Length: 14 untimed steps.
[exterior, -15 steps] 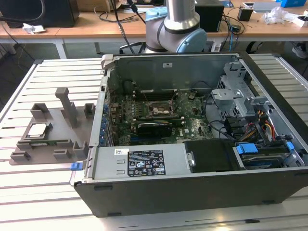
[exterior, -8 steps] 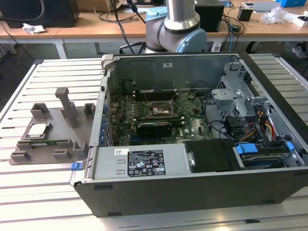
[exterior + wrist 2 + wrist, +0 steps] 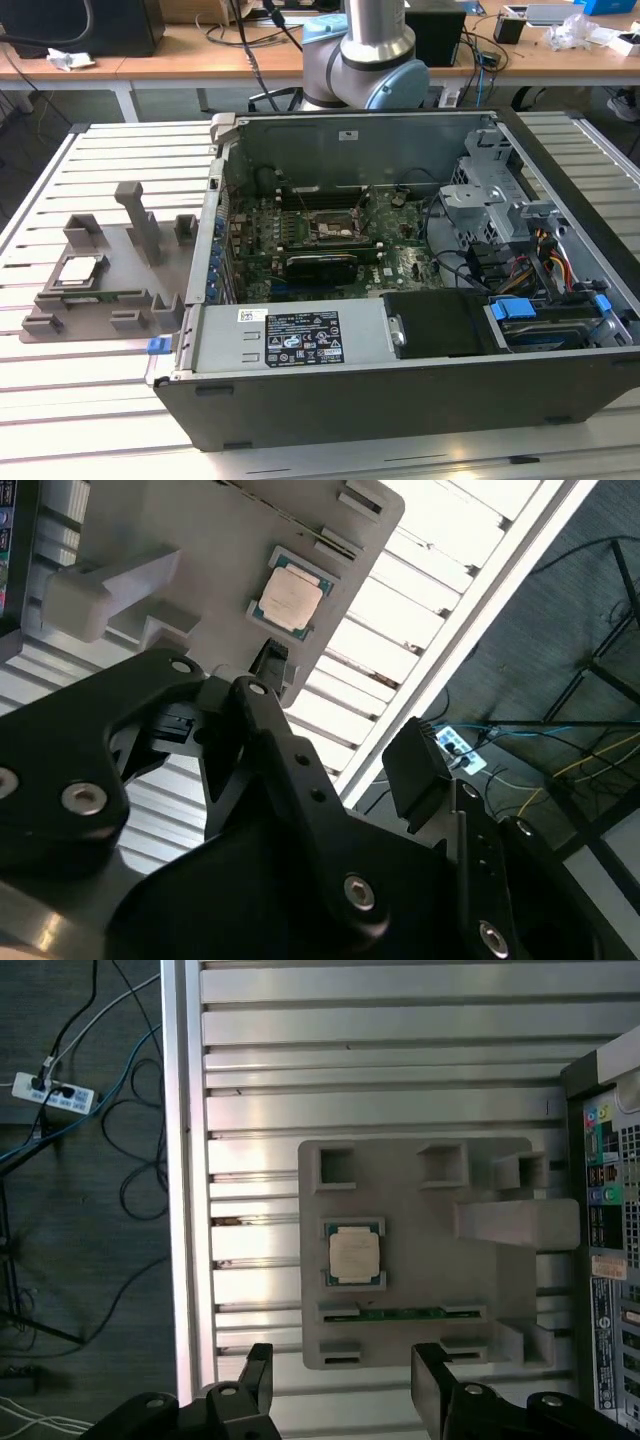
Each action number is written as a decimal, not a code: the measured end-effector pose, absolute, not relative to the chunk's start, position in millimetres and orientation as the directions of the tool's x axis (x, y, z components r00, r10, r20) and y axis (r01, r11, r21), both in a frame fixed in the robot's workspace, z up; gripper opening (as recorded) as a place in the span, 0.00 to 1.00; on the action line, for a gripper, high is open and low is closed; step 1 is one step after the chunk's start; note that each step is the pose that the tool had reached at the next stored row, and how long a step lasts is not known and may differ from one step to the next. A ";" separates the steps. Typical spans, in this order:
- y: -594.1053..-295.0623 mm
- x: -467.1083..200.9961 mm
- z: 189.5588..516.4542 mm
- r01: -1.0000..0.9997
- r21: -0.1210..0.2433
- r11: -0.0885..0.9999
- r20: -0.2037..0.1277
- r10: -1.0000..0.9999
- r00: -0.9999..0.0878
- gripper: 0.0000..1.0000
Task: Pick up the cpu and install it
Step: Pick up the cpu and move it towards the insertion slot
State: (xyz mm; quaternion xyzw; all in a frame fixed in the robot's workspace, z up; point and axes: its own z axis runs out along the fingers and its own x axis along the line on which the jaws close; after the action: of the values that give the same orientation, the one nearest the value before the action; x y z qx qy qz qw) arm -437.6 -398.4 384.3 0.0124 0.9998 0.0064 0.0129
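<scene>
I'm working in what looks like a robotics lab or test workshop. My arm (image 3: 378, 50) stands at a slatted metal table (image 3: 90, 400) bearing an open computer case (image 3: 400, 410) with its boards bare, and a cpu (image 3: 354, 1255) on a grey tray (image 3: 420, 1220). Behind run wooden desks (image 3: 180, 55) strewn with cables (image 3: 250, 30). A power strip (image 3: 45, 1095) lies on the dark floor (image 3: 90, 1260).

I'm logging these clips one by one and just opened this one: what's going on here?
A robot arm's gripper hangs open and empty over a grey tray on a slatted table. The cpu lies flat in its recess on that tray and has not been picked up yet. Beside the tray stands an open computer case, with the socket on its board exposed.
</scene>
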 end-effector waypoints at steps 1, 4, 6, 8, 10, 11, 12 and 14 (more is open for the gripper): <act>-398.3 -437.5 384.3 0.020 0.013 1.000 -0.026 0.020 -0.999 0.66; -398.3 -437.5 384.3 0.019 0.013 1.000 -0.026 0.020 -0.999 0.66; -398.3 -437.5 384.2 0.019 0.013 1.000 -0.025 0.020 -0.999 0.66; -398.3 -437.4 383.5 0.019 0.009 1.000 -0.026 0.020 -0.999 0.66; -398.3 -437.4 381.8 0.019 0.008 1.000 -0.026 0.020 -0.999 0.66; -398.3 -437.5 380.3 0.019 0.008 1.000 -0.026 0.020 -0.999 0.66; -398.3 -437.5 378.8 0.019 0.008 1.000 -0.026 0.020 -0.999 0.66; -398.3 -437.5 377.1 0.019 0.008 1.000 -0.025 0.020 -0.999 0.66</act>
State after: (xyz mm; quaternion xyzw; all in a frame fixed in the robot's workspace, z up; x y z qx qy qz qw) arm -437.5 -398.3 377.1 0.0098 0.9999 0.0038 0.0127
